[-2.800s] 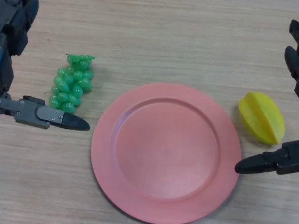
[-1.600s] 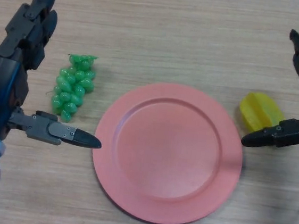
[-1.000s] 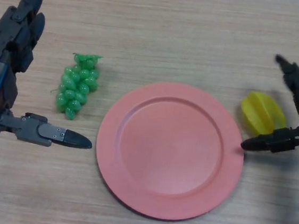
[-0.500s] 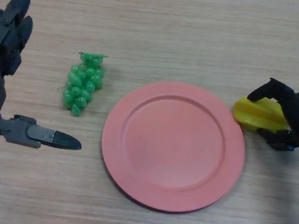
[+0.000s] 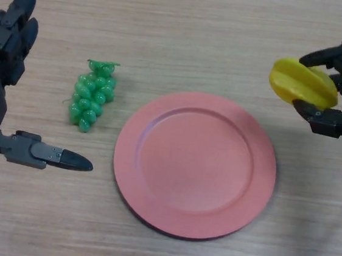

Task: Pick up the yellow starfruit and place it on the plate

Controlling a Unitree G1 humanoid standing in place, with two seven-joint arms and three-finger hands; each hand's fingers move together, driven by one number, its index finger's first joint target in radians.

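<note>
right robot hand (fingers curled round it) has lifted the yellow starfruit off the table.

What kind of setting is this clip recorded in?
Probably a lab tabletop set up for pick-and-place practice: a bare wood-grain table holding only a red plate, plastic-looking green grapes, and a yellow starfruit in the right hand.

You see the yellow starfruit with its ridged sides, lying roughly sideways in the curled fingers and thumb of the right hand, to the upper right of the plate. The plate is round, pinkish-red, with a broad rim, and it lies flat on the desk with nothing on it.
</note>
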